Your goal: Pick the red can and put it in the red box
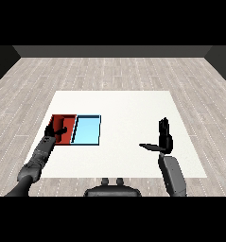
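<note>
Progress: the red can shows by the left hand at the red tray, hard to pick out against the same red, so whether it already lies in the tray cannot be read from here.
Red tray (54, 121): lies at the table's left side, touching the light blue tray (87, 130) along its right edge.
Left hand (56, 132): reaches over the red tray's near part; fingers and thumb are at the red can (the hand hides part of the tray floor).
Right hand (164, 137): held upright well to the right of the red tray, fingers straight, thumb out to the side, carrying nothing.
Table (128, 106): white, bearing only the two trays as far as shown.
Judgement: the can is at the red tray by the left hand; whether it already lies in the tray or is still held can't be told.
</note>
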Controlling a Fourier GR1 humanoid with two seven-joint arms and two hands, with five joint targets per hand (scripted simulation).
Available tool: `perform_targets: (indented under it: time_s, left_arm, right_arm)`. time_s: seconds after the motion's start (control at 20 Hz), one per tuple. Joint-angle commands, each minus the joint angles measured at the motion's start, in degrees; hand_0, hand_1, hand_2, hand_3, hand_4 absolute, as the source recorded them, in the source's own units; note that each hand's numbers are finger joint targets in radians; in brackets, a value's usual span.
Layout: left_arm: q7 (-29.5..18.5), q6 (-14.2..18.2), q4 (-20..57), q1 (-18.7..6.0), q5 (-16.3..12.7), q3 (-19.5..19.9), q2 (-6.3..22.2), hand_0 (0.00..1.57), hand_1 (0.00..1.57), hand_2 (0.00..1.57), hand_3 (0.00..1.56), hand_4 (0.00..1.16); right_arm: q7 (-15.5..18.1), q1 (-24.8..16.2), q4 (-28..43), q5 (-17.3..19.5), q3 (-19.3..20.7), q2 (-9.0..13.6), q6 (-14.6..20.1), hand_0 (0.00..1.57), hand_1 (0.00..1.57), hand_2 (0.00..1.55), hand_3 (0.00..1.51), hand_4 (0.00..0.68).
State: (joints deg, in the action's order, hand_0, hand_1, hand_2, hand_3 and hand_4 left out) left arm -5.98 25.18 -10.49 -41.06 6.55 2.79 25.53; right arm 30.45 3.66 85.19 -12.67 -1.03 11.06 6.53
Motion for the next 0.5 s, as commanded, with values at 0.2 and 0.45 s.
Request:
perform_targets:
  time_s: [0.2,0.45]
  left_arm:
    - [0.43,-7.86,7.47,-0.93,5.38,-4.3,1.83,0.0,0.0,0.0,0.0,0.64]
    - [6.33,-8.84,9.43,-3.99,7.6,-6.1,1.66,0.0,0.0,0.0,0.0,0.0]
  right_arm:
    - [-0.31,1.29,2.1,-0.48,0.32,0.15,-0.78,0.0,0.0,0.0,0.0,0.0]
    - [3.79,-2.21,0.34,-2.69,2.27,1.7,-5.53,0.0,0.0,0.0,0.0,0.0]
